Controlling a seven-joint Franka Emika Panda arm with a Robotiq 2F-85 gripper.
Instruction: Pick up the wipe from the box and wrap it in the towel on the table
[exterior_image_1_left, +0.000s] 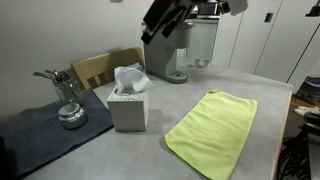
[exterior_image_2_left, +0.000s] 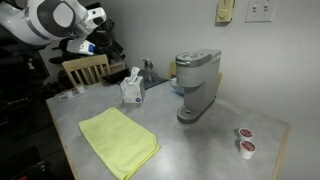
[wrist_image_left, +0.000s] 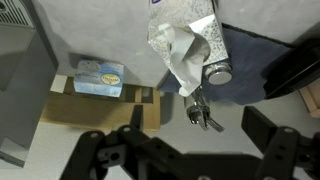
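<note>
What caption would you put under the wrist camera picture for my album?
Open pincer hovers above the white wipe poking out of its box, by a dark cloth.

The arm (exterior_image_2_left: 52, 20) is made of glossy white, rounded shells, with a dark circular cap set into its widest joint and thin dark seams where the shells meet. Farther out from that cap the white gives way to a matte black wrist housing (exterior_image_1_left: 165, 22), blocky and angular, with a small piece of white shell showing behind it. In the wrist view the jaws are black linked bars with round pivot holes and pins, and their edges are blurred by closeness to the lens.
</note>
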